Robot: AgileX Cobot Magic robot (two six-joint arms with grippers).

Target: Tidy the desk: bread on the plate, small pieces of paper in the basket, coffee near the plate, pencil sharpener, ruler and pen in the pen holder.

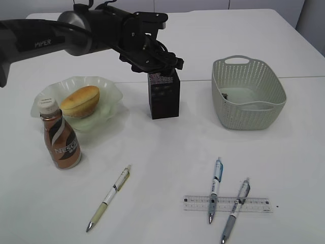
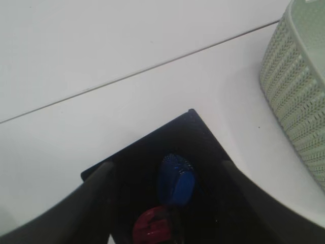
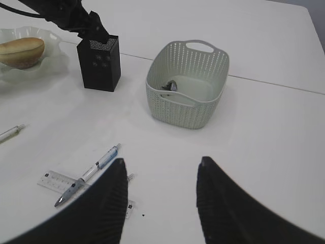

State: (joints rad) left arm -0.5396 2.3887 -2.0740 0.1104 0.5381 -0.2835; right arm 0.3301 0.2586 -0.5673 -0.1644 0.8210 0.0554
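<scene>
The large plain white desk [image 1: 167,147] carries a thin seam line across it. The left gripper [image 1: 161,68] hangs directly over the small square black metal-mesh pen holder [image 1: 164,96]; in the left wrist view its two dark fingers [image 2: 91,195] stand spread on either side of the holder's open mouth with nothing between them, and inside the cup lie a blue rounded object [image 2: 176,179] and a red one [image 2: 154,227] (what they are cannot be told). The right gripper [image 3: 161,175] hovers high over the near part of the desk, jaws apart and empty.

The oval golden-yellow bread [image 1: 79,101] lies in the pale green translucent plate with a wavy rim [image 1: 109,91]. Just in front of the plate stands the brown-and-silver Nescafe coffee bottle with a white cap [image 1: 60,142], upright. The grey-green perforated plastic basket [image 1: 247,93] sits to the right of the pen holder, well apart from it — a small dark scrap [image 3: 171,85] lies at its bottom.

Near the front edge the flat clear plastic ruler [image 1: 227,204] lies on the desk, with two blue-and-white pens across it: one [image 1: 215,189] toward its left part, the other [image 1: 236,209] slanted across its middle. A cream-coloured pen [image 1: 109,197] lies alone further left, below the bottle.
</scene>
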